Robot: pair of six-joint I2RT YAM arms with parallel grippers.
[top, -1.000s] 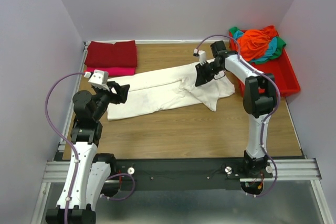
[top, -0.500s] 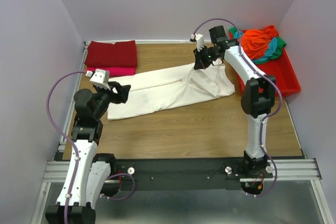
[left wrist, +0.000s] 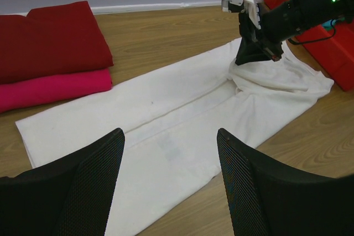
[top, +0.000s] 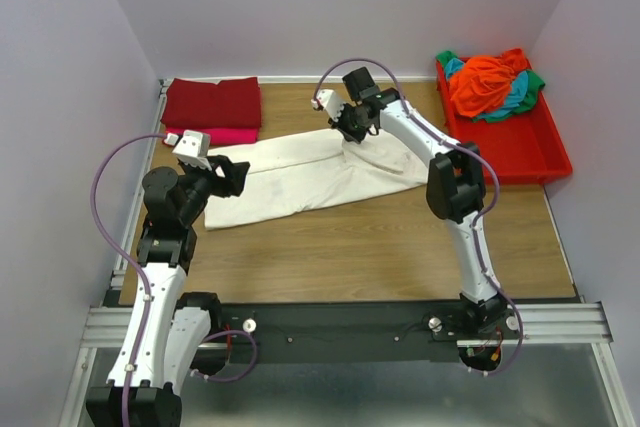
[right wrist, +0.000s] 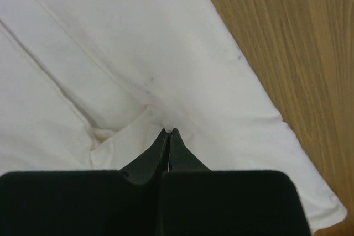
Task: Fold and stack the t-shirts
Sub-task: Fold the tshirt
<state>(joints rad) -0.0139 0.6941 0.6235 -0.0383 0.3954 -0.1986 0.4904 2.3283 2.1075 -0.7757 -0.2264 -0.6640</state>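
cream t-shirt (top: 290, 175) on wooden table (top: 400, 237), pale walls (top: 330, 7); right gripper (right wrist: 168, 132) pinches it, left gripper (left wrist: 170, 134) wide, empty.

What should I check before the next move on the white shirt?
1. Right tool shut on the white shirt: ok.
2. Left tool open, holding nothing: ok.
3. Shirt's left end flat on the table: ok.
4. Cloth smooth under the right tool: not ok, bunched.
5. Number of layers pinched: cannot tell.
6. Red shirt squared on the pink shirt: ok.
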